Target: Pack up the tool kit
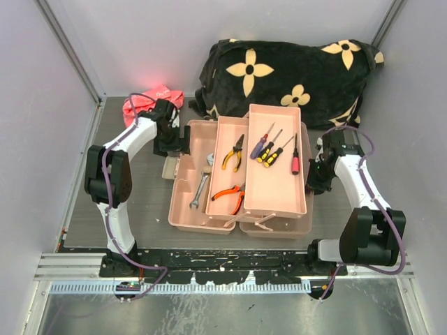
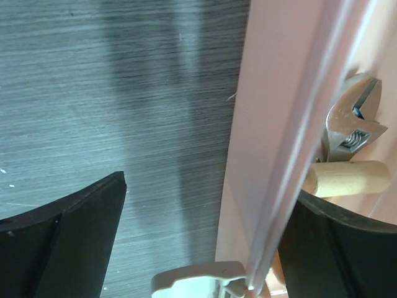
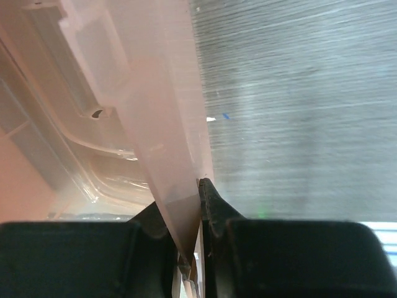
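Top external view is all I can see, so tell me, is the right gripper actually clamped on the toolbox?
Observer: Yes. The right wrist view shows the right gripper pinching the thin side wall of the toolbox between both fingers.
Operator: And the left one?
Observer: The left gripper is open and straddles the opposite wall, with its outer finger well clear of it.
Operator: Is anything close to its inner finger?
Observer: A wrench and a wooden handle lie just inside that wall, right beside it.
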`<state>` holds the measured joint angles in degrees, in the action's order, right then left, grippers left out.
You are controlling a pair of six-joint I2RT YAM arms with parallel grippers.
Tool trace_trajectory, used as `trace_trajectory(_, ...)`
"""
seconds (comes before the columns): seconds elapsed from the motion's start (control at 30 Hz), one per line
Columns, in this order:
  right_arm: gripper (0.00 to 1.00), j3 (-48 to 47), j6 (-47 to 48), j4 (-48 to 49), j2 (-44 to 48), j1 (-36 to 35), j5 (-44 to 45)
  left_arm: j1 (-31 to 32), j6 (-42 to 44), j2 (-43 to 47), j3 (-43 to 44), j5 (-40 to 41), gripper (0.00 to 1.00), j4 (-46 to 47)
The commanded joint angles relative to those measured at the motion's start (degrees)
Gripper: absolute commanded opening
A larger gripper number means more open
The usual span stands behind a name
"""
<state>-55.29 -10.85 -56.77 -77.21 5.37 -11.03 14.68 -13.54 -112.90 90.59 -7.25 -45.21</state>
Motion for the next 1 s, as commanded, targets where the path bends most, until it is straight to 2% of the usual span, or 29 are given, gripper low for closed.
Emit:
trace_trajectory(0.0, 0.01, -12.8, -4.5, -2.0, 5.7, 0.8, 5.2, -1.0, -1.6, 3.9, 1.2, 1.2, 0.98, -0.9)
trace_trajectory(0.2, 0.01, -21.3, -5.2, -6.1, 4.7, -1.8, 9.7, -3.9, -3.5, 5.0, 3.5, -2.6, 0.98, -1.1)
trace_trajectory(0.5, 0.01, -30.9, -9.2, -11.9, 0.7, -10.9, 20.6, -10.6, -5.6, 5.4, 6.1, -5.9, 0.98, -1.0)
trace_trajectory(0.77, 0.01, -42.3, -13.9, -21.3, -3.2, -17.8, 34.3, -18.4, -8.3, -1.0, 7.6, -9.2, 0.98, 0.8)
trace_trajectory(0.97, 0.01, -49.9, -16.9, -26.5, -5.3, -20.7, 39.2, -19.8, -8.6, -4.9, 5.4, -11.1, 0.98, 1.8)
